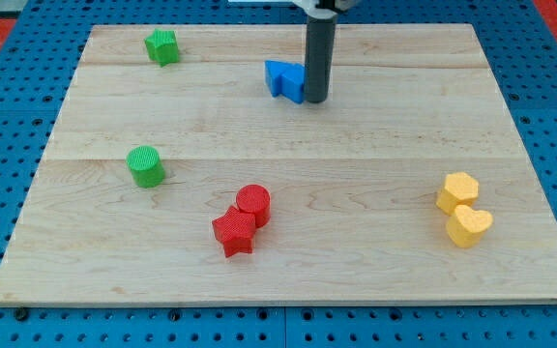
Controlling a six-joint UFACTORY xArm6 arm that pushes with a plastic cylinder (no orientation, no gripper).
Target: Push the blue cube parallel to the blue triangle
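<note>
Blue blocks (284, 79) sit near the top middle of the wooden board (375, 155). They look like two pieces pressed together; I cannot tell the cube from the triangle. My tip (316, 100) stands right against the right side of the blue blocks, and the rod hides part of them.
A green star-like block (162, 45) lies at top left and a green cylinder (146, 165) at left middle. A red cylinder (253, 204) touches a red star (234, 232) at bottom middle. A yellow hexagon (457, 191) and a yellow heart (469, 225) lie at right.
</note>
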